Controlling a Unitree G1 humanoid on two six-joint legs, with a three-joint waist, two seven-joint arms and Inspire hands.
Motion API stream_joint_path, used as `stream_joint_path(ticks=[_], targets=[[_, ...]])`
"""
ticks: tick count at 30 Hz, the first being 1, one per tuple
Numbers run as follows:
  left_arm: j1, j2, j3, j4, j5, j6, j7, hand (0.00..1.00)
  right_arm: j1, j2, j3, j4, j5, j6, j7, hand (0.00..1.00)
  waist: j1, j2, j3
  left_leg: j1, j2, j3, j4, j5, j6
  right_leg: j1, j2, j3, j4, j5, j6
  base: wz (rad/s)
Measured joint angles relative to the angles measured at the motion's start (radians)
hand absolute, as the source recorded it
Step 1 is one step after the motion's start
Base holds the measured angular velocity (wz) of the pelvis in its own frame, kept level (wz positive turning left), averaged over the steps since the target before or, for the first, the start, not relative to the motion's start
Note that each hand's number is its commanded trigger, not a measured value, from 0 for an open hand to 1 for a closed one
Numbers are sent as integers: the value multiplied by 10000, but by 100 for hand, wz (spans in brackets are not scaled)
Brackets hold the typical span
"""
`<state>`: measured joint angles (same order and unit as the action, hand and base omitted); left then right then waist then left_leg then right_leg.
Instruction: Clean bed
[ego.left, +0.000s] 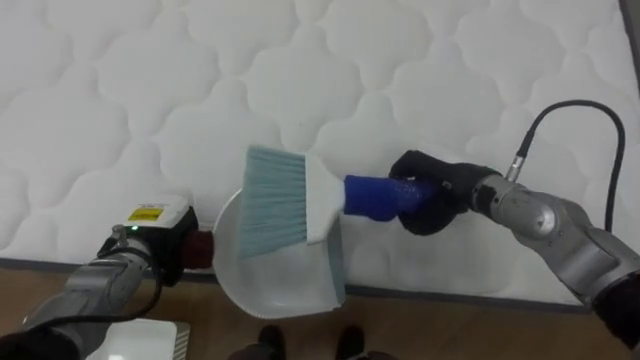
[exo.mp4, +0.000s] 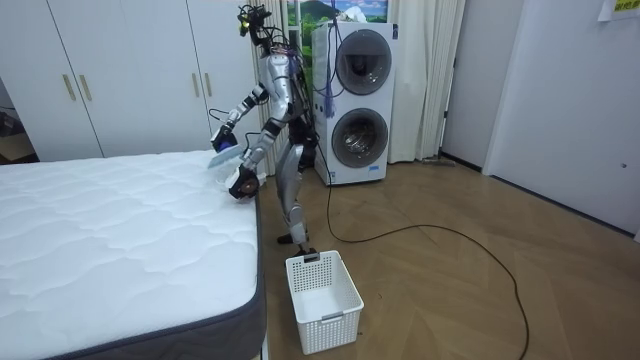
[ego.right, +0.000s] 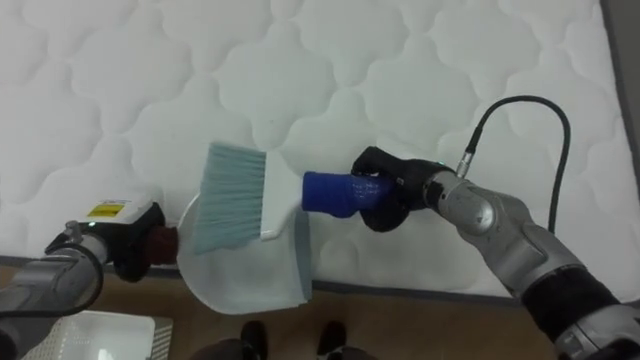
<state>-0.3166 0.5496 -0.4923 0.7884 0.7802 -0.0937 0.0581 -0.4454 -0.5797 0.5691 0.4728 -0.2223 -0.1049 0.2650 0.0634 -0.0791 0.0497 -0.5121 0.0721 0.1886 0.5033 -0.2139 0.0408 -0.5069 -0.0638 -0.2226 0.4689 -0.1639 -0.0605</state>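
The right hand (ego.left: 432, 192), black, reaches over the near edge of the mattress (ego.left: 150, 80), its fingers wrapped round the brush (ego.left: 290, 200) by its thick blue handle. The brush lies across the scene: handle to the right, a white head, and a flat fan of pale teal bristles pointing left. The bristles sit over the dustpan (ego.left: 285, 275), a smooth white plastic scoop with a rounded back and a straight lip on its right side, which overhangs the mattress edge above the wooden floor (ego.left: 420, 325).

The left hand (ego.left: 180, 250) is at the dustpan's left end, where a short dark-red handle sticks out; whether it grips there I cannot tell.

The mattress is bare and white, quilted in soft scalloped cloud shapes, with a grey band along its side.

The room view adds the surroundings: the robot stands leaning at the far right corner of the bed (exo.mp4: 110, 240), with a white slatted laundry basket (exo.mp4: 322, 292) on the floor beside it, two stacked front-loading washing machines (exo.mp4: 358, 100) beyond, and white wardrobes (exo.mp4: 120, 70) along the far wall.
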Motion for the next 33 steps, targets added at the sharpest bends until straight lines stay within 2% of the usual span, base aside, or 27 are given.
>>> stream_joint_path(ticks=[12, 17, 18, 20, 21, 22, 24, 25, 26, 27, 28, 29, 30, 33], targets=[[73, -105, 1, 26, -23, 9, 10, 100, 316, 1, -14, 120, 69, -63, 5, 100, -12, 6, -3, 28, -2, -3, 116, -1, 2, -2, -35, 2, 163, -48, -24, 0], [70, -322, 10, 51, -7, -35, 218, 100, 332, 42, -128, 871, 1462, -157, -112, 100, -66, 5, -3, 20, -31, -15, 141, -1, 2, -37, -91, 9, 356, -139, -28, 2], [70, -334, 20, 49, -7, -46, 246, 100, 335, 88, -228, 966, 1564, -163, -142, 99, -72, 2, -4, 25, -31, -14, 149, -1, 2, -37, -91, 17, 363, -140, -29, 0], [112, -384, 184, 47, -14, -199, 357, 100, 376, 459, -886, 1473, 2014, -243, -446, 98, -192, -2, -7, 99, -34, -2, 148, -1, 2, 14, -92, 33, 359, -141, -30, 0], [141, -408, 214, 47, -22, -216, 443, 100, 380, 550, -1048, 1622, 2180, -262, -557, 92, -212, -3, -8, 131, -35, 17, 138, -1, 2, 39, -93, 47, 348, -141, -30, -5], [226, -481, 345, 46, -26, -245, 623, 100, 389, 750, -1394, 1878, 2420, -264, -814, 77, -266, -1, -8, 197, -40, 38, 116, -1, 2, 90, -93, 72, 322, -139, -26, 0], [409, -636, 627, 67, -19, -247, 900, 100, 510, 1052, -2024, 2129, 2713, -263, -1151, 76, -409, -11, -15, 326, -82, 28, 30, 0, 2, 210, -112, 71, 309, -151, -6, 2], [557, -765, 748, 83, -9, -250, 1081, 100, 709, 1158, -2438, 2146, 2935, -264, -1406, 71, -481, -6, -14, 487, -128, 16, -54, 1, 5, 343, -140, 67, 279, -178, 31, 3], [709, -849, 904, 89, 22, -267, 1205, 100, 867, 1269, -2841, 2224, 3080, -270, -1641, 57, -566, -6, -15, 659, -155, 14, -146, 1, 5, 510, -151, 65, 201, -195, 50, 3], [778, -892, 968, 105, 65, -262, 1280, 100, 927, 1310, -2982, 2297, 3174, -271, -1762, 51, -602, -8, -16, 759, -164, 9, -206, 1, 5, 612, -150, 57, 111, -192, 55, 5], [845, -980, 997, 122, 188, -238, 1386, 100, 1134, 1317, -3288, 2464, 3530, -277, -1973, 29, -632, 6, -24, 937, -170, -45, -263, 0, 5, 864, -129, 7, -54, -184, 80, 11], [911, -1033, 1002, 117, 189, -236, 1496, 100, 1291, 1327, -3601, 2664, 3849, -261, -2143, 22, -675, 24, -40, 1116, -174, -113, -365, 0, 4, 1107, -72, 1, -242, -158, 120, 13], [945, -1057, 1029, 102, 189, -238, 1536, 100, 1380, 1326, -3772, 2669, 3952, -258, -2243, 0, -676, 26, -45, 1191, -175, -117, -416, 1, 4, 1196, -61, -1, -319, -150, 132, 7], [1313, -1247, 1567, -184, 219, -220, 1664, 100, 1547, 1359, -4544, 2688, 4866, -263, -2647, 0, -811, 179, -165, 1470, -184, -119, -652, 13, 10, 1550, -40, -114, -629, -46, 174, 0]])
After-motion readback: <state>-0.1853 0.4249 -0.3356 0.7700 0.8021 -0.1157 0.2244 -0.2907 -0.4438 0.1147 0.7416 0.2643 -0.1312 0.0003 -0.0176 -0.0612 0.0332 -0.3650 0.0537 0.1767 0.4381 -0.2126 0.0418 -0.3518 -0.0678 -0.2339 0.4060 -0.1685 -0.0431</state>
